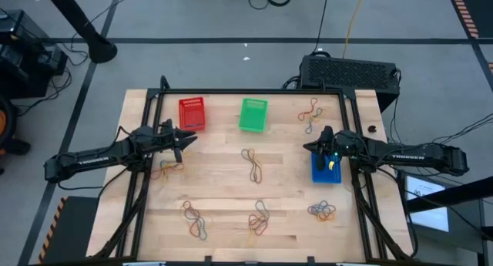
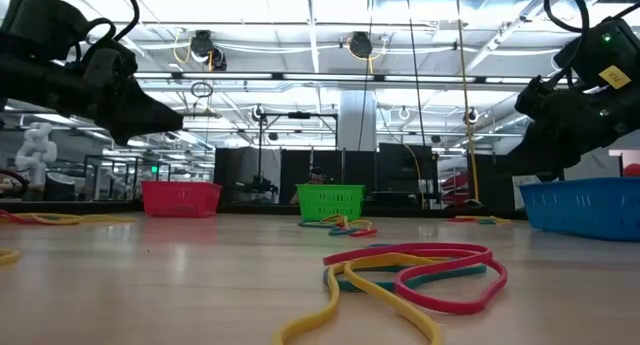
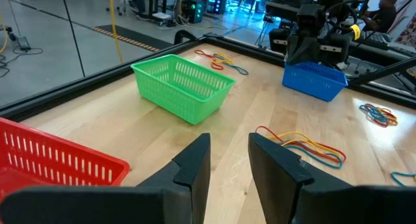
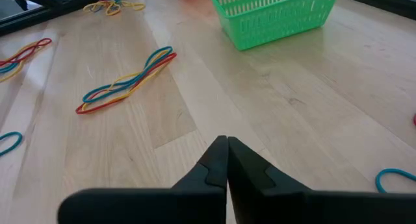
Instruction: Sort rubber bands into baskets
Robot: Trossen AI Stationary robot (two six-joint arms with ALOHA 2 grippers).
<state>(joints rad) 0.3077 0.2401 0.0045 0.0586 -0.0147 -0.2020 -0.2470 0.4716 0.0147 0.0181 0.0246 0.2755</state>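
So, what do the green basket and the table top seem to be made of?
The green basket looks like moulded plastic: thin lattice walls, even bright colour, slight gloss. The table top looks like wood, likely butcher-block planks with a smooth sealed finish: pale grain and plank seams show, and it reflects light in the low view.

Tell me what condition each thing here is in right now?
left gripper: open, empty, above the table near the red basket.
right gripper: shut, empty, over the blue basket.
red basket: upright.
green basket: upright, looks empty.
blue basket: upright.
rubber bands: loose clusters on the table.
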